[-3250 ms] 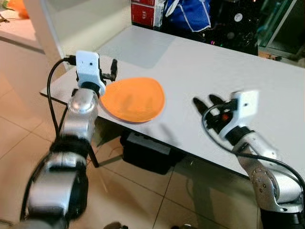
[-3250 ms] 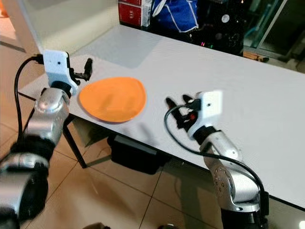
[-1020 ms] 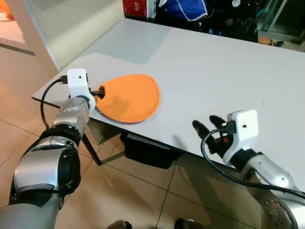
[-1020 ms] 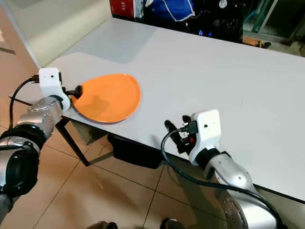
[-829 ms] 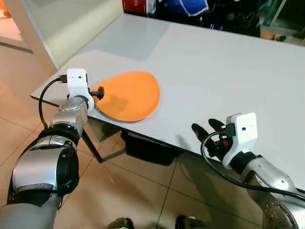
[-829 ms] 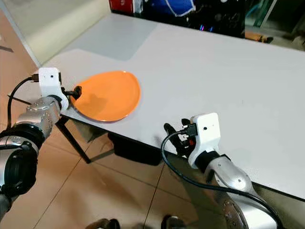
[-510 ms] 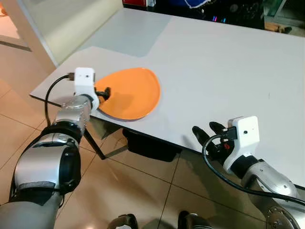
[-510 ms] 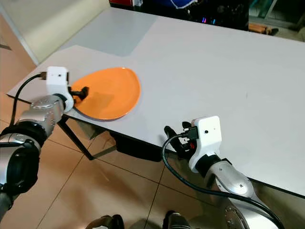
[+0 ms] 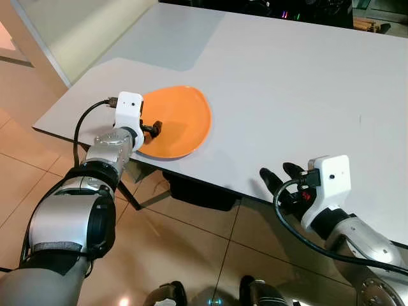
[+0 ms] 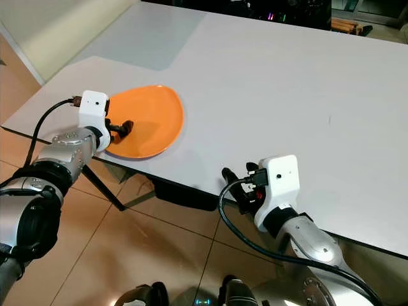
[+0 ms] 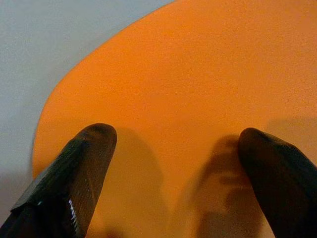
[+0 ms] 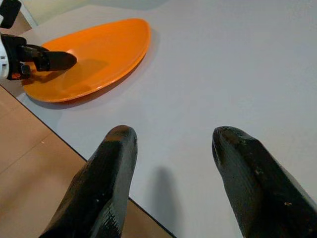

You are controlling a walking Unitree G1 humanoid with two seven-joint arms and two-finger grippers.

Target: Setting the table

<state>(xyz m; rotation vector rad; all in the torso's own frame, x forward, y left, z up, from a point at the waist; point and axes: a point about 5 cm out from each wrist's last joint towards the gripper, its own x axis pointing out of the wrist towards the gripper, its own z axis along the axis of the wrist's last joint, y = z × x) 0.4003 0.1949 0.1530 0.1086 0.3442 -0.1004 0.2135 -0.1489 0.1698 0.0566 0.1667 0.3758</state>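
An orange plate (image 9: 182, 124) lies near the front left corner of the white table (image 9: 287, 83). My left gripper (image 9: 155, 128) reaches over the plate's near-left part, just above its surface. In the left wrist view its fingers (image 11: 74, 178) stand wide apart, open, with only the plate (image 11: 188, 79) between them. My right gripper (image 9: 279, 178) hovers open at the table's front edge, well to the right of the plate. The right wrist view looks across the table at the plate (image 12: 94, 54) and the left gripper (image 12: 47, 60).
Tan floor tiles (image 9: 38, 185) lie below the table's front edge. A black box (image 9: 199, 194) sits under the table. A pale wall panel (image 9: 76, 25) stands at the far left. Bare tabletop stretches right of and behind the plate.
My left gripper has moved from the plate's left rim inward over the plate. The camera has shifted forward and down. The right arm stays by the front edge.
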